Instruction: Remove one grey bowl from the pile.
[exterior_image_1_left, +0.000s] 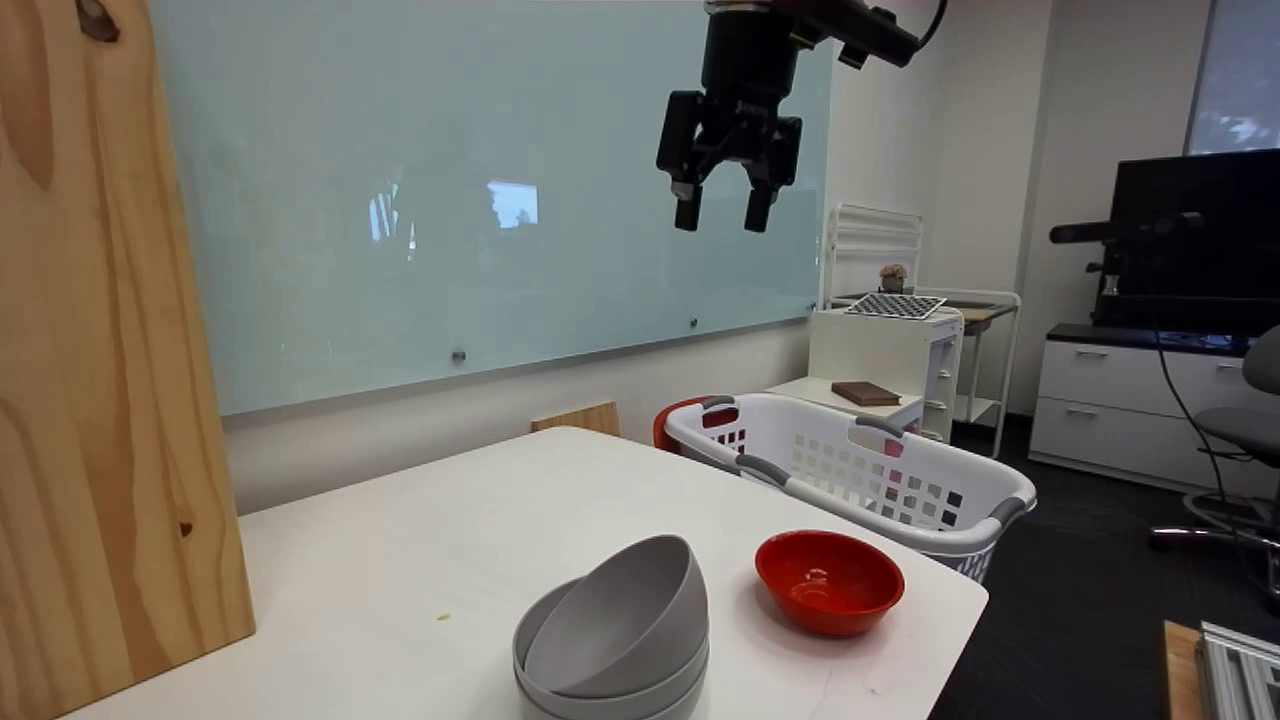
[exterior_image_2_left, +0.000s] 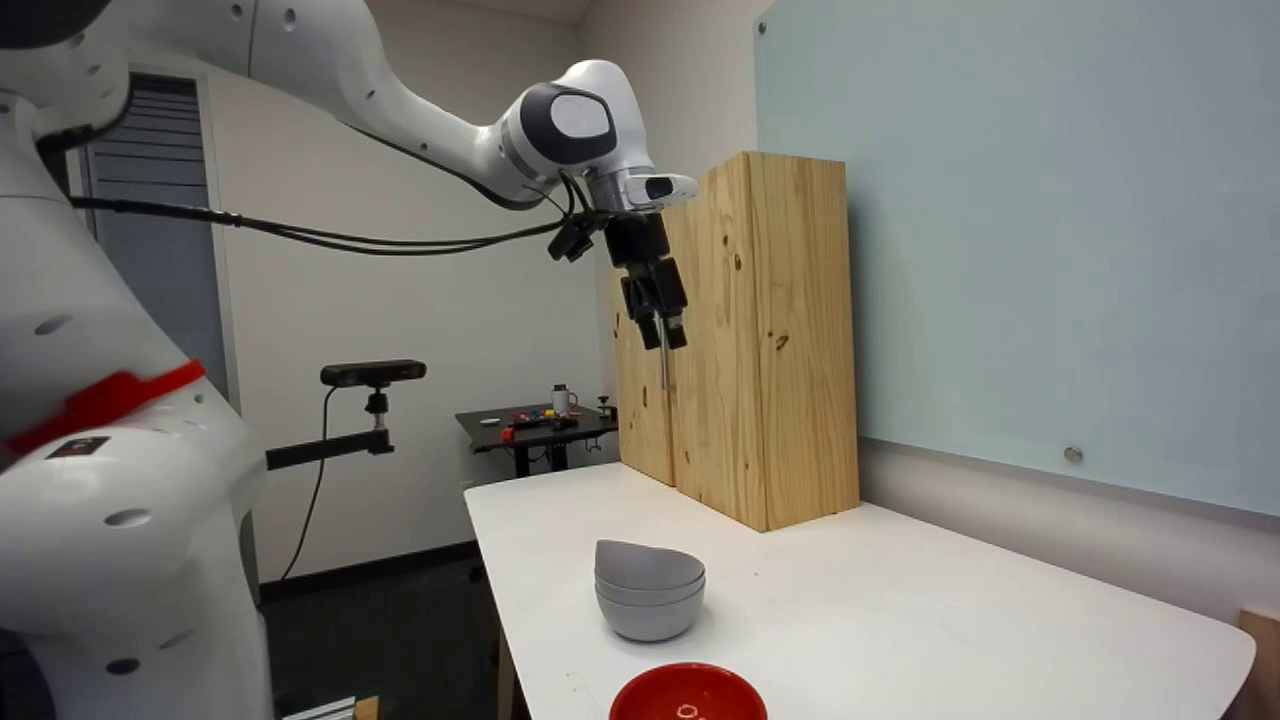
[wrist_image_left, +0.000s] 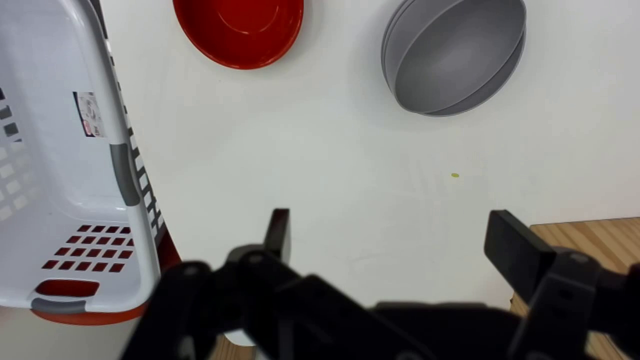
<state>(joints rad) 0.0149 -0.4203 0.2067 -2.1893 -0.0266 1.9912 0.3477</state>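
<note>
The pile (exterior_image_1_left: 612, 703) of nested grey bowls stands on the white table. The top grey bowl (exterior_image_1_left: 632, 620) sits tilted in the pile, its rim raised on one side. In an exterior view the pile (exterior_image_2_left: 650, 612) and the top grey bowl (exterior_image_2_left: 648, 565) show whole. In the wrist view the tilted grey bowl (wrist_image_left: 460, 55) is at the upper right, cut by the frame's top. My gripper (exterior_image_1_left: 722, 212) is open and empty, high above the table and apart from the bowls; it also shows in an exterior view (exterior_image_2_left: 663, 335) and the wrist view (wrist_image_left: 392, 227).
A glossy red bowl (exterior_image_1_left: 830, 582) stands beside the pile near the table's (exterior_image_1_left: 400, 570) edge. A white laundry basket (exterior_image_1_left: 955, 465) stands beyond that edge. Tall wooden panels (exterior_image_2_left: 805, 340) stand on the table against the wall side, beside a glass board (exterior_image_2_left: 1020, 240).
</note>
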